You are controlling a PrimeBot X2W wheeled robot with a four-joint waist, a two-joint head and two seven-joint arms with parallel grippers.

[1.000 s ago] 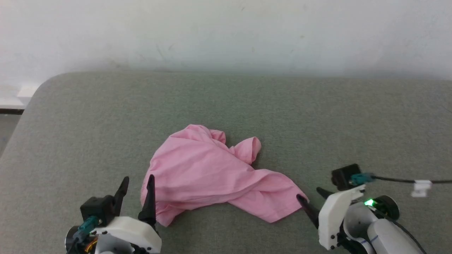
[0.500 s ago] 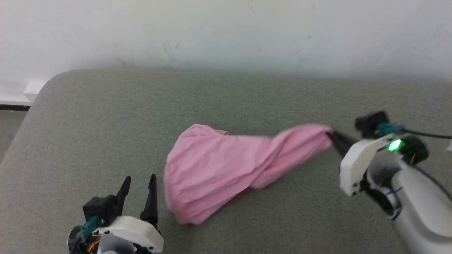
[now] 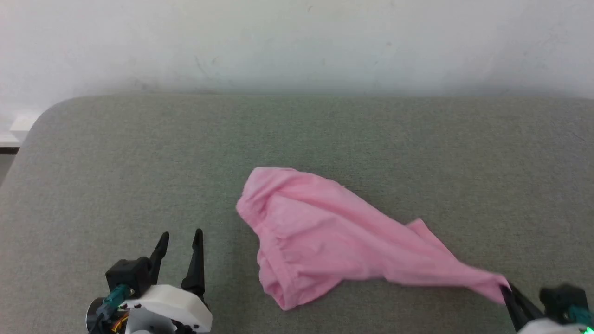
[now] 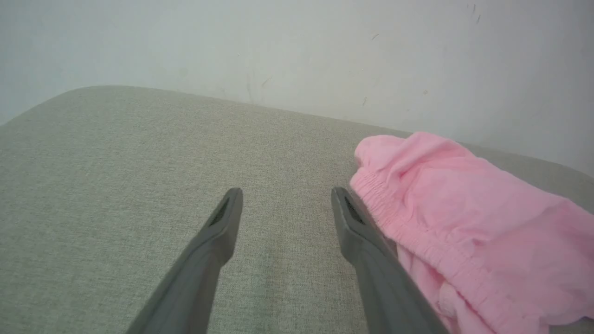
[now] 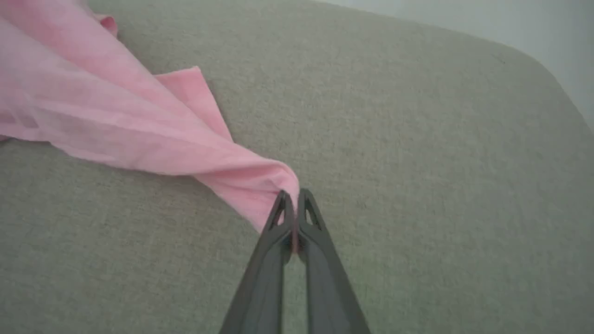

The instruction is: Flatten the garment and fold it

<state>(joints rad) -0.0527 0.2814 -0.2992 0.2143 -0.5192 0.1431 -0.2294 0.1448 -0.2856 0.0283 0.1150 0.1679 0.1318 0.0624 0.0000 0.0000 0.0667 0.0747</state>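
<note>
The pink garment (image 3: 325, 236) lies stretched across the grey-green cushioned surface, its gathered waistband end at the left and a twisted tail running to the lower right. My right gripper (image 3: 506, 288) is shut on the tip of that tail, and in the right wrist view the fabric (image 5: 139, 125) is pinched between the closed fingers of the right gripper (image 5: 292, 195). My left gripper (image 3: 181, 235) stands open at the lower left, apart from the cloth. In the left wrist view the left gripper (image 4: 284, 194) has nothing between its fingers, and the elastic waistband (image 4: 417, 222) lies just right of them.
The cushioned surface (image 3: 139, 162) has a rounded corner at the far left and ends at a pale wall (image 3: 297, 41) behind. A strip of floor and skirting shows past the left edge (image 3: 7, 144).
My right gripper shut on the garment's right end, swung it up and right, then drew it down to the lower right, stretching the cloth. The left gripper stayed open in place. The head camera shifted.
</note>
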